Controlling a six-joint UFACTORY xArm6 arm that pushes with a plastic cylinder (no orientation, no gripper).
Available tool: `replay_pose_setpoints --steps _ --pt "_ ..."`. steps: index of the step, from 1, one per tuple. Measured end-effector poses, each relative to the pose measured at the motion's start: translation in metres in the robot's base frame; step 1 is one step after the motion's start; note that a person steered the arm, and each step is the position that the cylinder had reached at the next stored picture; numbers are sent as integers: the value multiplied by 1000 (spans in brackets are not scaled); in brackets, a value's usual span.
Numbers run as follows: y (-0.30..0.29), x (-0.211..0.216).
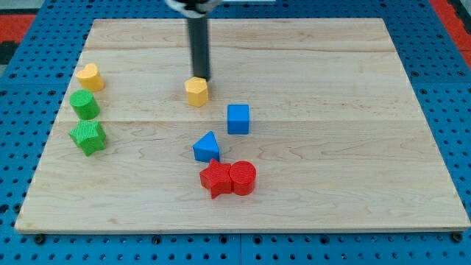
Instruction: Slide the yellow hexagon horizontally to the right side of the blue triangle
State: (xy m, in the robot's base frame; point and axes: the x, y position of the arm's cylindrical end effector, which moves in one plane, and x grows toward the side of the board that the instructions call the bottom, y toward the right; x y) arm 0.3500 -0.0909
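My tip (202,78), a bare rod tool holding nothing, touches the yellow hexagon (196,92) from the view's top.

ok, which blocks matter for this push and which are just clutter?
In play:
- yellow hexagon
- blue triangle
- my tip, at the hexagon's top edge

Clutter:
- blue cube
- two red blocks
- yellow heart
- two green blocks
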Motion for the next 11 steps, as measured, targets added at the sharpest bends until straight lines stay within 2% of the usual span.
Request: replay_pose_setpoints --steps 1,2,3,4,5,6,7,9,10,11 --pt "-19 15" --pt "-2 67" --pt "47 70" --pt "-13 56" --pt "-5 23" --pt "79 18" --pt "162 40" --pt "168 113" --pt "175 120" --pt "138 112"
